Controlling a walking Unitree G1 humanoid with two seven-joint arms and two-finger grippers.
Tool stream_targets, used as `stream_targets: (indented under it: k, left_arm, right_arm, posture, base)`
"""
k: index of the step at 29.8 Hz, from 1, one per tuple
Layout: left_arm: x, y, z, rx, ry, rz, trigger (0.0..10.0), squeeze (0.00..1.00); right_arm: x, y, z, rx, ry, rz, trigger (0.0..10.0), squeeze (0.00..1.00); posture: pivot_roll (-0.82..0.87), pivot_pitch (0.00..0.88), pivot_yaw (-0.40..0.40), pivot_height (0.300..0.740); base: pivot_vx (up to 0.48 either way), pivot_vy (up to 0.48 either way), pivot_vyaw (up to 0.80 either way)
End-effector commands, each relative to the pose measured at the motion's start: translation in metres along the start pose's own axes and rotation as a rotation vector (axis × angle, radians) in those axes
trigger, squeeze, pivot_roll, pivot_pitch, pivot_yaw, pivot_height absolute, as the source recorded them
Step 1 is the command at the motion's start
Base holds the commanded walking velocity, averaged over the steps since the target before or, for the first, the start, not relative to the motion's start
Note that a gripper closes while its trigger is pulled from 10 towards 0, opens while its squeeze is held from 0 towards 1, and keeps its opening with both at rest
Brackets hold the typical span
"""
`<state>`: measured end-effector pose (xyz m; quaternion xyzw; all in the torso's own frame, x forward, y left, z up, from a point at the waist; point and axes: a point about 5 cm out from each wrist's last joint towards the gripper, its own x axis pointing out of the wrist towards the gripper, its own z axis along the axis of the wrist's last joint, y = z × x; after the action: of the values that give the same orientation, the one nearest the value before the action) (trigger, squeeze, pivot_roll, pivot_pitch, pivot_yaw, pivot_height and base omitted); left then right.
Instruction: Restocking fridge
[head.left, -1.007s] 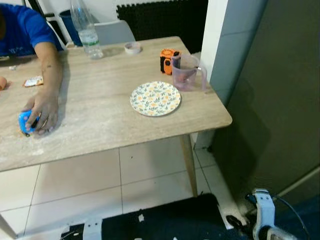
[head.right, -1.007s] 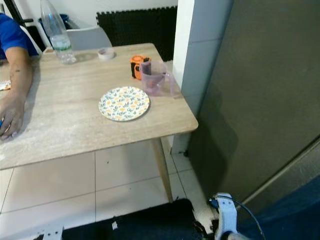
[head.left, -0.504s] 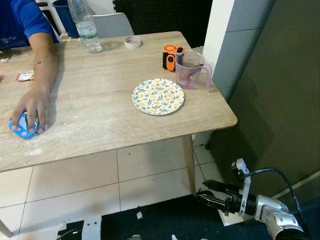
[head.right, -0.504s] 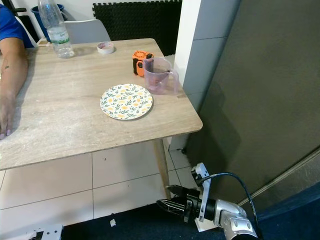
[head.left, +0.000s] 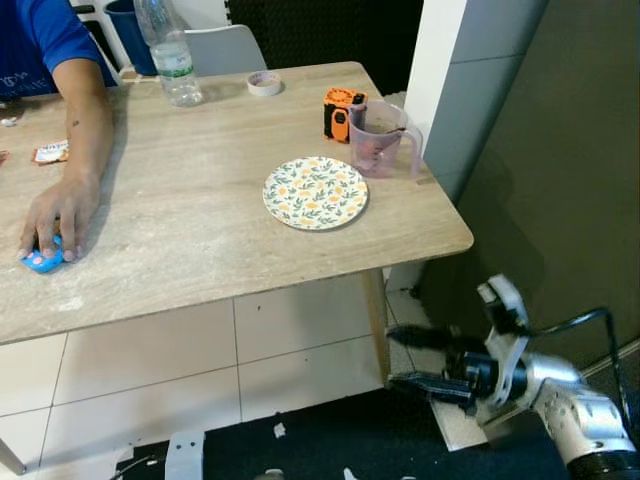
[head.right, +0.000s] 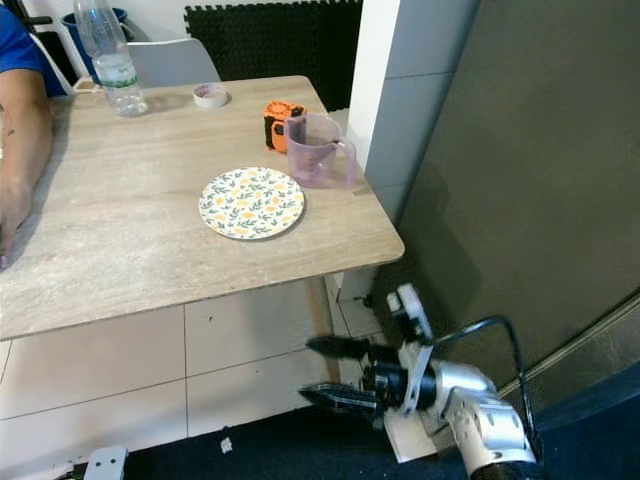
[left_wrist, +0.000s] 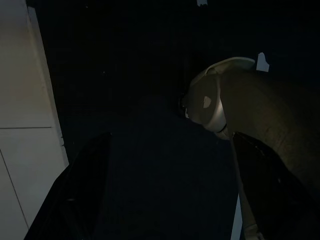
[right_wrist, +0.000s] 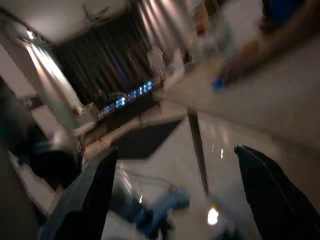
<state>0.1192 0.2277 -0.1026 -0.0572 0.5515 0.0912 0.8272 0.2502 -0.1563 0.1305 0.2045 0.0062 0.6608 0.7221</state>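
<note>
A tall dark grey panel (head.left: 560, 150), perhaps the fridge front, stands at the right beside a white pillar (head.left: 450, 90). My right gripper (head.left: 402, 358) is held low in front of it, next to the table leg (head.left: 375, 320), pointing left; it is open with nothing between its fingers. On the wooden table (head.left: 200, 260) lie a flowered plate (head.left: 315, 192), a clear purple jug (head.left: 380, 140) and a water bottle (head.left: 170, 55). My left gripper (left_wrist: 170, 137) hangs idle over a dark mat, fingers apart and empty. The right wrist view is blurred.
A person in a blue sleeve rests a hand (head.left: 55, 215) on a small blue object (head.left: 42, 262) at the table's left. An orange-black item (head.left: 340, 112) and a tape roll (head.left: 264, 83) sit near the far edge. A grey chair (head.left: 215, 48) stands behind.
My right arm has risen from the bottom edge and its fingers have spread wider beside the table leg. The person's hand shifted slightly. The camera also moved a little.
</note>
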Motion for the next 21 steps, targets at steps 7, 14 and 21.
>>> stream_targets:
  k: [7,14,21]
  left_arm:
    - [0.000,-0.003,-0.005,0.005,0.014,-0.007,10.0,0.00]
    - [0.000,-0.003,-0.004,0.005,0.013,-0.008,10.0,0.00]
    - [0.000,-0.004,-0.005,0.013,0.015,-0.011,10.0,0.00]
  right_arm:
    - [0.021,-0.011,0.051,-0.151,-0.196,-0.060,10.0,1.00]
    - [0.047,-0.026,0.058,-0.228,-0.167,-0.150,10.0,1.00]
    - [0.079,-0.055,0.061,-0.309,-0.094,-0.353,10.0,0.00]
  posture:
    - [-0.01,0.065,-0.003,0.740]
    - [-0.01,0.067,-0.003,0.740]
    - [0.00,0.085,-0.001,0.740]
  base:
    - [0.000,0.000,0.00]
    - [0.000,0.000,0.00]
    - [0.000,0.000,0.00]
